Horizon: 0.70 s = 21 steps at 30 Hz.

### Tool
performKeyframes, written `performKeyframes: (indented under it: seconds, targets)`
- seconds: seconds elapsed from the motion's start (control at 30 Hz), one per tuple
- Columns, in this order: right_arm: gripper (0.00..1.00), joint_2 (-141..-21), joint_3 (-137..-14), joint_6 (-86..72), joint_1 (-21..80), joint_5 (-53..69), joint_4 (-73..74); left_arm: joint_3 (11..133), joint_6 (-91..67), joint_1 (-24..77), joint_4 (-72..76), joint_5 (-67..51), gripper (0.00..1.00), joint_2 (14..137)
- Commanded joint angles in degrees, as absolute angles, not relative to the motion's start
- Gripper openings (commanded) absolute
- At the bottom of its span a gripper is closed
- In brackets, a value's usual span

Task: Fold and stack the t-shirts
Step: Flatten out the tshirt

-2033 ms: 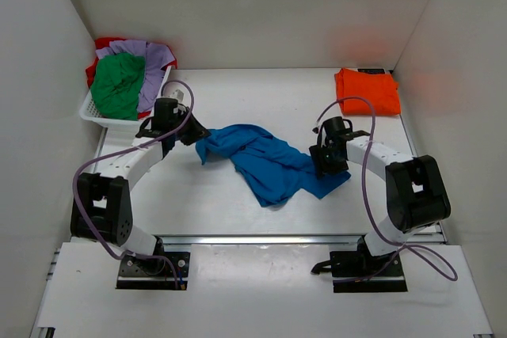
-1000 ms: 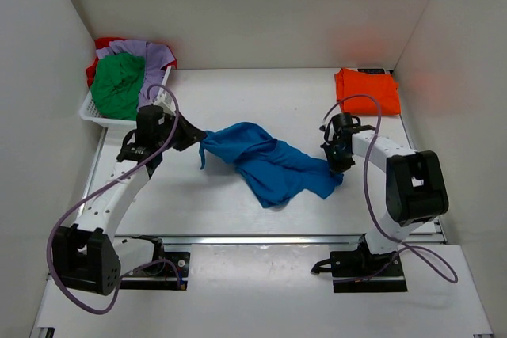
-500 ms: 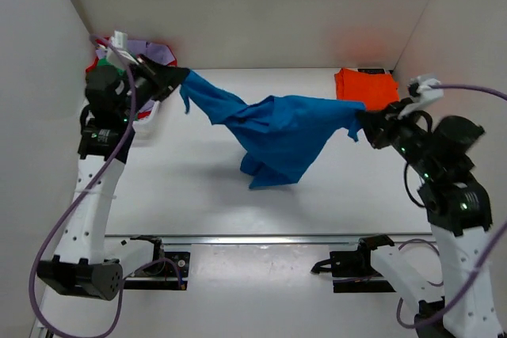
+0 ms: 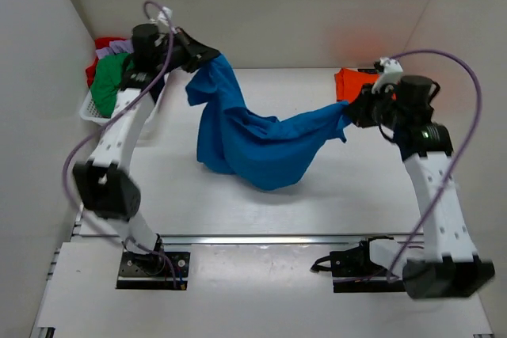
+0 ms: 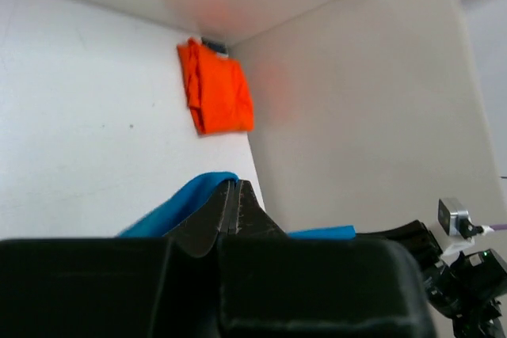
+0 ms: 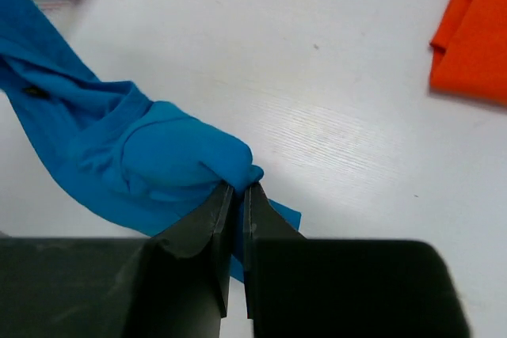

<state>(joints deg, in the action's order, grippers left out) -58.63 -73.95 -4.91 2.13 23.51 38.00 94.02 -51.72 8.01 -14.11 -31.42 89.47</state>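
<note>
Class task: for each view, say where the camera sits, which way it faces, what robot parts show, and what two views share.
Top external: above and behind the bases, looking down on the table; both whole arms, left gripper and right gripper holding the blue t-shirt.
Left wrist: facing the far right corner; own shut fingers.
Right wrist: looking down at the table; own fingers pinching the blue t-shirt.
Shared: orange t-shirt, in all three.

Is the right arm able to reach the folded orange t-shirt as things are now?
Probably yes for reach: the right gripper hangs just beside the orange t-shirt, nothing between. But it is shut on the blue t-shirt.
</note>
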Motion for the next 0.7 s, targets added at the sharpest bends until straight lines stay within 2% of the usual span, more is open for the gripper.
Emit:
performKeyframes:
  seconds: [0.0, 0.03, 0.13, 0.17, 0.23, 0.3, 0.4, 0.47, 0.6, 0.63, 0.67]
  targets:
    - [0.00, -66.43, -81.35, -2.98, -1.74, 19.09, 31.74, 106.38, -51.93, 10.98, -14.16, -35.67, 0.00, 101.93]
    - [0.00, -67.32, -84.61, -3.08, -4.72, 18.38, 30.95, 109.31, -53.51, 11.16, -12.93, -37.42, 0.00, 106.22]
    - [0.00, -64.60, -91.54, -5.98, -13.60, 17.93, 26.11, 128.45, -57.21, 12.21, -12.31, -40.51, 0.00, 115.91]
    - [0.00, -65.30, -97.06, -3.11, -13.71, 11.58, 30.11, 138.85, -59.74, 12.39, -10.74, -41.91, 0.00, 120.45]
    - [0.00, -66.00, -103.85, -0.45, -7.59, 5.23, 32.42, 142.72, -69.29, 11.87, -1.38, -45.15, 0.00, 122.86]
    - [0.00, -65.66, -107.64, 1.67, -5.63, 3.26, 33.66, 140.64, -74.24, 10.99, 5.67, -47.46, 0.00, 122.61]
    - [0.01, -64.08, -107.15, -1.30, -1.95, 7.10, 32.70, 134.06, -70.77, 8.53, 4.41, -47.64, 0.00, 120.50]
    - [0.00, -62.06, -100.85, -3.59, 1.38, 8.69, 30.51, 130.54, -69.88, 5.64, 3.52, -48.42, 0.00, 121.37]
    - [0.00, -59.59, -86.77, -3.17, 17.96, 3.10, 29.00, 130.08, -69.44, 2.47, 0.36, -49.92, 0.00, 125.84]
    - [0.00, -60.11, -82.75, -3.60, 23.41, 3.25, 29.09, 130.51, -69.96, 1.59, 0.26, -50.53, 0.01, 127.60]
    - [0.00, -61.42, -79.92, -4.13, 26.42, 3.60, 29.18, 130.43, -70.22, 0.19, 0.52, -50.97, 0.15, 128.57]
